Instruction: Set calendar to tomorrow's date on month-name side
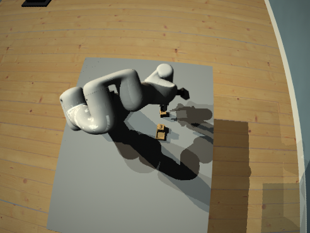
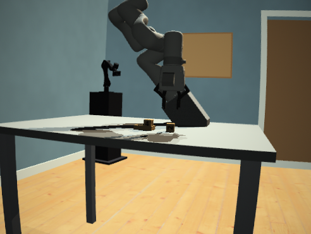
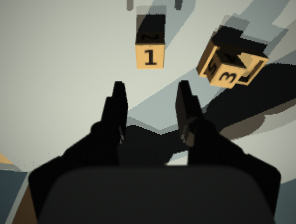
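Note:
A loose wooden cube [image 1: 163, 113] [image 2: 170, 127] [image 3: 150, 56] stands on the grey table [image 1: 94, 189] [image 2: 221, 139], outside the tray; in the wrist view its top face reads 1 and a side face reads 2. A small wooden tray [image 1: 160, 136] [image 2: 140, 127] [image 3: 259, 64] lies close by and holds the other cube [image 1: 161, 126] [image 2: 148, 122] [image 3: 226, 72], which shows a 3. My gripper [image 2: 170, 104] [image 3: 151, 93] hangs above the table, over the loose cube. Its fingers stand half apart with nothing between them.
The arm's bulky links [image 1: 104, 97] hang over the left half of the table and cast dark shadows on it. The table's right edge is near the cubes in the top view. A black stand [image 2: 105, 104] stands on the floor behind the table.

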`<control>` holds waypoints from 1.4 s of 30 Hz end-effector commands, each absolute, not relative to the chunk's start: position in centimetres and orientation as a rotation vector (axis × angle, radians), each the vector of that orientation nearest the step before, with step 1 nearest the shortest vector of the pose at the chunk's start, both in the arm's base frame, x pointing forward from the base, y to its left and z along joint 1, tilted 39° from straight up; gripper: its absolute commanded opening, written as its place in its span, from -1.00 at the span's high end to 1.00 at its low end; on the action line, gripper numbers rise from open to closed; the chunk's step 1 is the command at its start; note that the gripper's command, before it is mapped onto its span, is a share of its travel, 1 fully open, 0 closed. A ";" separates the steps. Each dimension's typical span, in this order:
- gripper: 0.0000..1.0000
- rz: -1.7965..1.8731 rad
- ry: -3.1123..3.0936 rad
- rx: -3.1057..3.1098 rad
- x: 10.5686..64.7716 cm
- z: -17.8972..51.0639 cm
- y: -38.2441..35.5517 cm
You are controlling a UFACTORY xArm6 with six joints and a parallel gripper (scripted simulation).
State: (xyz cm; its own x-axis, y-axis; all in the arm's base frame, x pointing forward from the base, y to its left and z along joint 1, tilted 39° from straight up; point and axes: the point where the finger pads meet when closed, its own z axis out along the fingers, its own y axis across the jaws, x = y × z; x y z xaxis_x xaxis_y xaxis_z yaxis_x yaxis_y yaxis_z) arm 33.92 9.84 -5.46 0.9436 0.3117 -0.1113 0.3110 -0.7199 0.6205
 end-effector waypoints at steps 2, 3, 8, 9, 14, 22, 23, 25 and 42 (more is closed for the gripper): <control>0.01 0.006 0.439 2.422 34.1 -5.5 9.8; 0.01 0.006 0.439 2.422 34.1 -5.6 9.8; 0.01 0.006 0.439 2.422 34.1 -6.0 9.5; 0.01 0.006 0.439 2.422 34.1 -6.1 9.4; 0.01 0.006 0.439 2.422 34.2 -6.6 9.0; 0.01 0.006 0.439 2.422 34.3 -7.4 8.4; 0.01 0.006 0.439 2.422 34.3 -7.5 8.3; 0.01 0.006 0.439 2.422 34.4 -7.7 8.1; 0.01 0.006 0.439 2.422 34.6 -9.1 7.0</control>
